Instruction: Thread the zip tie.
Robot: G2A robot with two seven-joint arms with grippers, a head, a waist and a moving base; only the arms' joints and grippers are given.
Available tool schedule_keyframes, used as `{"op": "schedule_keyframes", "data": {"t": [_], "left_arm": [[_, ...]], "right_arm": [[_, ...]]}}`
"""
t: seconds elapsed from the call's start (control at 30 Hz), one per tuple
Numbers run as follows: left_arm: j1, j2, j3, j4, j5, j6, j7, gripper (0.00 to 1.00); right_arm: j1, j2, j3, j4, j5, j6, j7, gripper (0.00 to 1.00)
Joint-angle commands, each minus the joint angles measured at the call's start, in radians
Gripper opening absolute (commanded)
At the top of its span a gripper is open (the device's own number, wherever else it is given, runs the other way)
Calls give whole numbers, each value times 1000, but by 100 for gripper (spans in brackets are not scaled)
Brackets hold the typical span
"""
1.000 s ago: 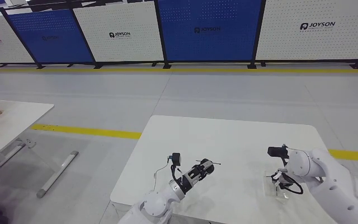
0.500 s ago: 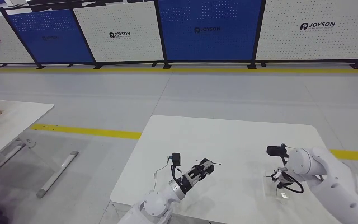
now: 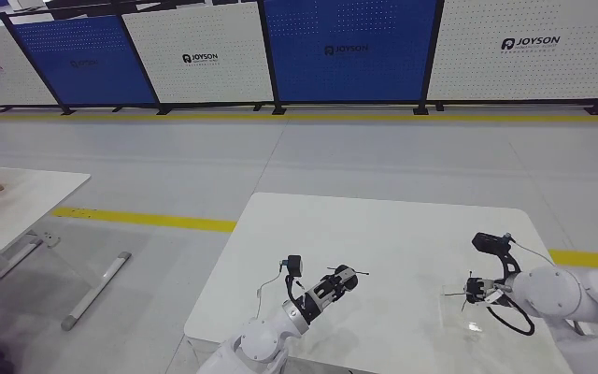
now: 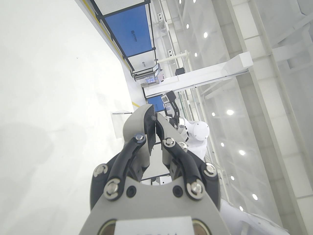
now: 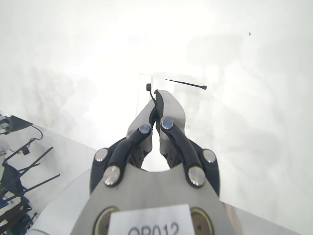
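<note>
Right wrist view, zip tie (image 5: 185, 83) in tray (image 5: 139, 91)

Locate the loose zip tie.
Right wrist view: the loose zip tie lies on the clear tray at the right side of the table, just beyond the right tool, which grips a second zip tie.

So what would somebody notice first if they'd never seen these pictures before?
Probably the two robot hands over the white table. The right hand pinches a black zip tie, its square head poking out in front, with a second zip tie lying beyond on a clear tray. The left hand, over the table's near side, is shut on a thin black strip.
</note>
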Motion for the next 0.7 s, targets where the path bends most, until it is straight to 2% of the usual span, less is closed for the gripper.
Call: {"op": "schedule_keyframes", "data": {"t": [0.0,0.33,0.47,0.6,0.67], "left_arm": [[0,0,0,0,0,0,0,0],[0,0,0,0,0,0,0,0],[0,0,0,0,0,0,0,0],[0,0,0,0,0,0,0,0],[0,0,0,0,0,0,0,0]], "right_arm": [[-19,0,16,-13,-4,0,2,0],[-24,0,16,-12,-4,-2,-18,0],[-77,-7,57,-27,75,0,-166,0],[-192,-9,151,-102,196,-4,-377,0],[-256,-12,192,-141,262,-26,-470,0]]}}
